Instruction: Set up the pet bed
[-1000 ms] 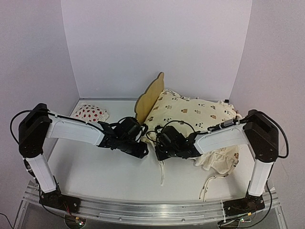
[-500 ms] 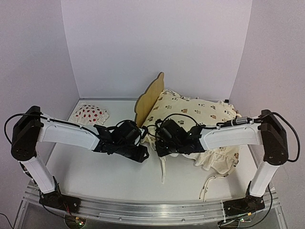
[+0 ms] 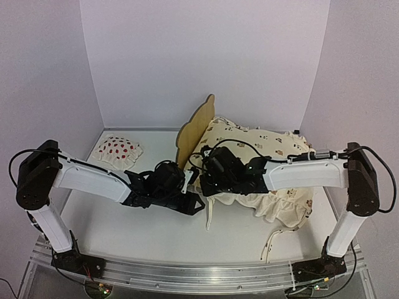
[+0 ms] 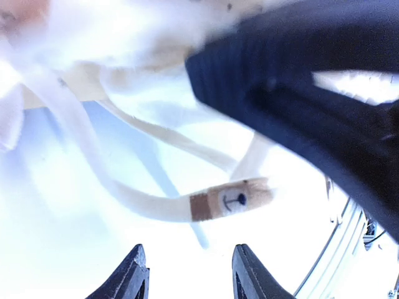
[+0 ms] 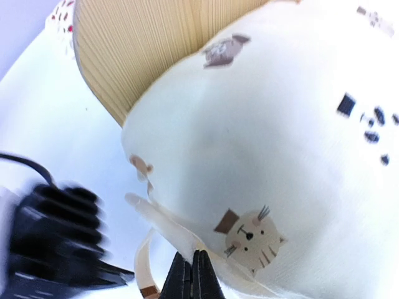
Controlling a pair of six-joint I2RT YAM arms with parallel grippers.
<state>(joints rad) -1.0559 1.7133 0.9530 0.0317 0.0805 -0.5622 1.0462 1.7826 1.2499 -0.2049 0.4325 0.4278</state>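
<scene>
The pet bed shows only its plywood headboard (image 3: pixel 197 126), standing on edge; in the right wrist view the headboard (image 5: pixel 149 50) is the striped wood at the top. The cream animal-print cover (image 3: pixel 255 146) is draped over the rest of the bed. My right gripper (image 3: pixel 204 185) is shut on a tie strap (image 5: pixel 159 218) at the cover's (image 5: pixel 280 118) near-left corner, close to the headboard. Just in front of it my left gripper (image 3: pixel 197 205) is open above the table. A loose strap end (image 4: pixel 230 199) with a printed face hangs ahead of the left gripper (image 4: pixel 190 277), untouched.
A small white strawberry-print pillow (image 3: pixel 117 149) lies at the back left. The cover's ruffle (image 3: pixel 283 212) spills onto the table at the right, with a loose tie (image 3: pixel 274 240) trailing toward the near edge. White walls close the back and sides.
My right gripper has risen almost straight up, drawing the strap along. My left gripper has slid right and nearer, under the right gripper.
</scene>
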